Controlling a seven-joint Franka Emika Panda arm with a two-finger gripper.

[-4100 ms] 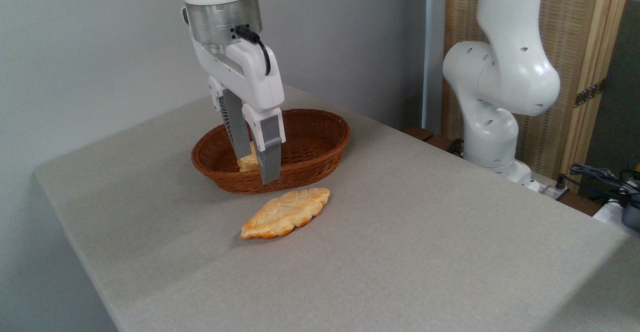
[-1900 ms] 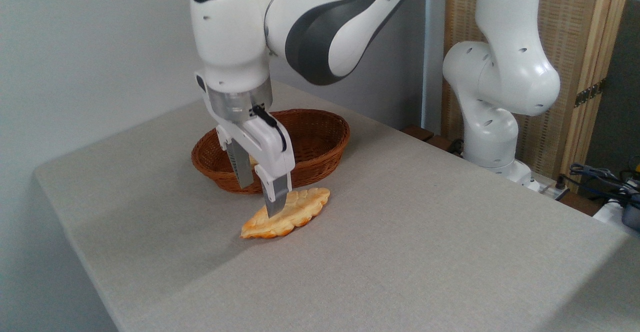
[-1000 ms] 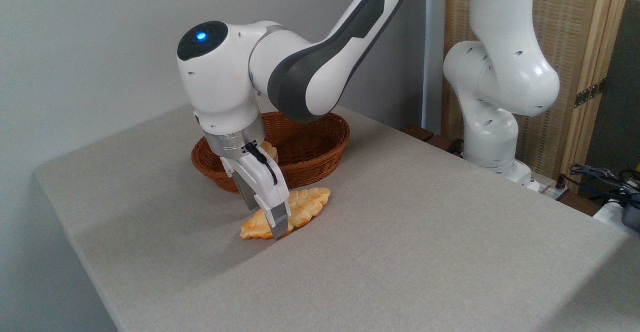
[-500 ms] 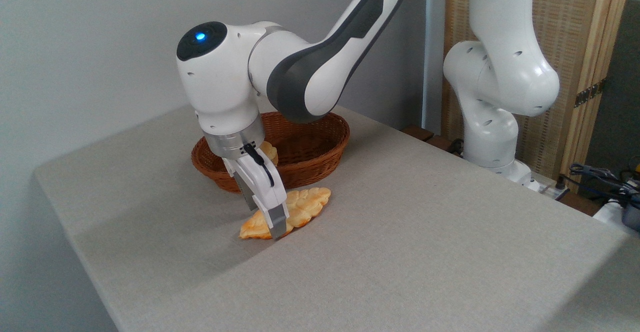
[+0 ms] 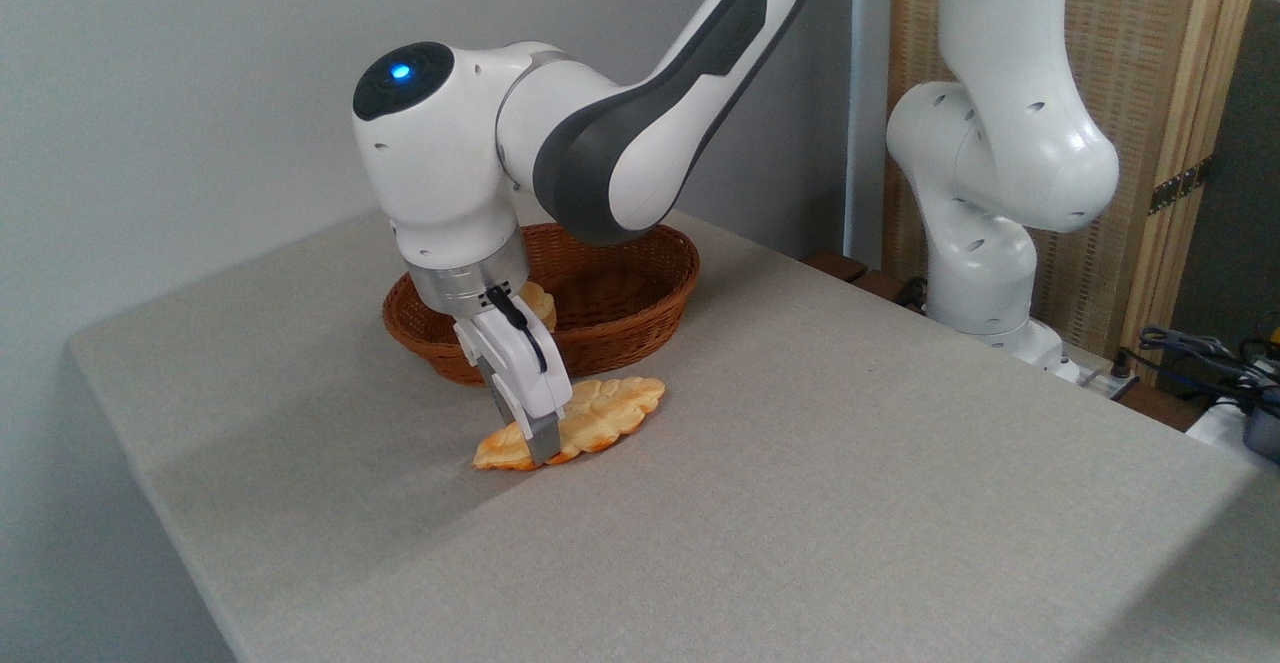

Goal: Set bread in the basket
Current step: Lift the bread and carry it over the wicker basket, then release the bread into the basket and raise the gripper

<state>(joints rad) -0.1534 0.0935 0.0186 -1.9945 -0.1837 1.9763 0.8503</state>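
The bread, a long flat golden-orange pastry with a bumpy top, lies just in front of the reddish-brown wicker basket. My gripper reaches down onto the bread's left half. Its fingers are closing across the bread's width: the near finger presses the front edge and the far finger is hidden behind it. The bread's left tip looks slightly raised off the cloth. The arm's wrist hides the basket's left part.
A small pale-golden bun sits inside the basket beside my wrist. The arm's white base column stands at the table's right back edge, with cables beyond. The grey table drops off at left and front.
The gripper came down from over the basket onto the bread and its fingers are closing on it. In the last half second the bread shifted slightly left and up.
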